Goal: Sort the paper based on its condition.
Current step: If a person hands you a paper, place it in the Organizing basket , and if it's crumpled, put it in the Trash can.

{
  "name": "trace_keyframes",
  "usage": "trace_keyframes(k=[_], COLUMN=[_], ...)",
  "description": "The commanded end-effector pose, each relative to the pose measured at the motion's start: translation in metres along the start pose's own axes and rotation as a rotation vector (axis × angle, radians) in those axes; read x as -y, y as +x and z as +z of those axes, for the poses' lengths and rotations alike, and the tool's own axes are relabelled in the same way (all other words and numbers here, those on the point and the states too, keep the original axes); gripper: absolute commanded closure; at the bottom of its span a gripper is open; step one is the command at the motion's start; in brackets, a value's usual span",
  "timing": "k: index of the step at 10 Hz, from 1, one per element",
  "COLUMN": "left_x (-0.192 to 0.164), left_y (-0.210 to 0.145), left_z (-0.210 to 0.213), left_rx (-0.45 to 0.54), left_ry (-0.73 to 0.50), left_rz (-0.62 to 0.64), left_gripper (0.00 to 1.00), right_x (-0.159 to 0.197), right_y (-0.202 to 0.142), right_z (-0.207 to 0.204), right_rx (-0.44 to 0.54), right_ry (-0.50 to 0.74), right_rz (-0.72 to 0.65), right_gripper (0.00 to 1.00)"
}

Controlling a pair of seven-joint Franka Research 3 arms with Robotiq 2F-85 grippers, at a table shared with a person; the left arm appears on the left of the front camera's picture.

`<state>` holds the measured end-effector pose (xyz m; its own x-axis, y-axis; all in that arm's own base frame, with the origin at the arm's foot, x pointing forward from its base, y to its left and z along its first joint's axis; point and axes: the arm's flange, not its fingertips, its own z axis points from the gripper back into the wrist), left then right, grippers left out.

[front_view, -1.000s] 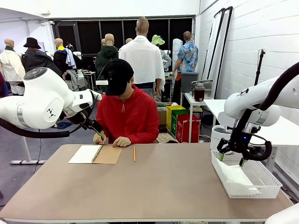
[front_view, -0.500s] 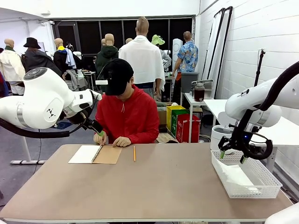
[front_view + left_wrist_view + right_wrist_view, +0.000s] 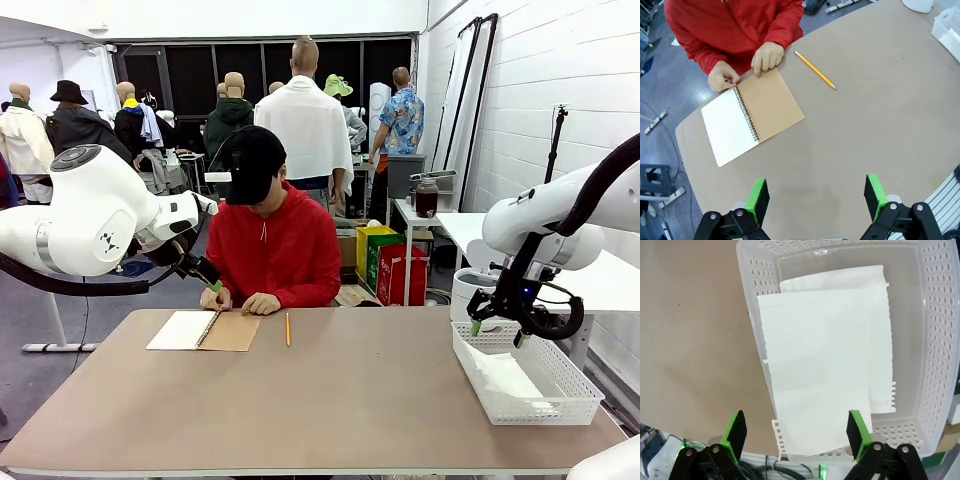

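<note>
The right gripper (image 3: 795, 437) hangs wide open and empty (two smooth paper sheets (image 3: 825, 385) lie right below it in the mesh basket (image 3: 935, 370)), so it should lift straight up.

White paper (image 3: 825, 365), brown-covered notebook (image 3: 752, 116)

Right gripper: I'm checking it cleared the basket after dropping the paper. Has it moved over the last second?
Yes. The right gripper, open, has risen slightly above the basket rim.

Basket (image 3: 560, 395) at table (image 3: 330, 400) right edge, paper (image 3: 825, 385) in it. Notebook (image 3: 204, 330) upper left, pencil (image 3: 287, 329) just right of it.
</note>
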<state>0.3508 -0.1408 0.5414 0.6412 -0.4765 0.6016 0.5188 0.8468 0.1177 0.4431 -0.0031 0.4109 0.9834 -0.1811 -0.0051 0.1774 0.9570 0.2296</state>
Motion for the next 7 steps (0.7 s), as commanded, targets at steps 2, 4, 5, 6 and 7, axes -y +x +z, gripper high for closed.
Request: trace_keyframes(k=[2,4,5,6,7], left_x=[-0.0005,-0.0005,-0.0005,-0.0005,-0.0005], left_y=[-0.0002,-0.0002,-0.0002,-0.0002,-0.0002], left_z=[0.0,0.0,0.0,0.0,0.0], left_rx=[0.004,0.004,0.004,0.004,0.004], left_ry=[0.0,0.0,0.0,0.0,0.0], left_rz=[0.001,0.001,0.001,0.001,0.001], left_gripper=[0.0,0.0,0.0,0.0,0.0], right_x=[0.001,0.001,0.001,0.001,0.001], right_y=[0.0006,0.0006,0.0006,0.0006,0.0006], right_z=[-0.0015,-0.0015,-0.0015,-0.0015,-0.0015], right_rx=[-0.002,-0.002,-0.002,-0.002,-0.002], right_ry=[-0.001,-0.001,-0.001,-0.001,-0.001], right_rz=[-0.002,-0.002,-0.002,-0.002,-0.002], right_gripper=[0.0,0.0,0.0,0.0,0.0])
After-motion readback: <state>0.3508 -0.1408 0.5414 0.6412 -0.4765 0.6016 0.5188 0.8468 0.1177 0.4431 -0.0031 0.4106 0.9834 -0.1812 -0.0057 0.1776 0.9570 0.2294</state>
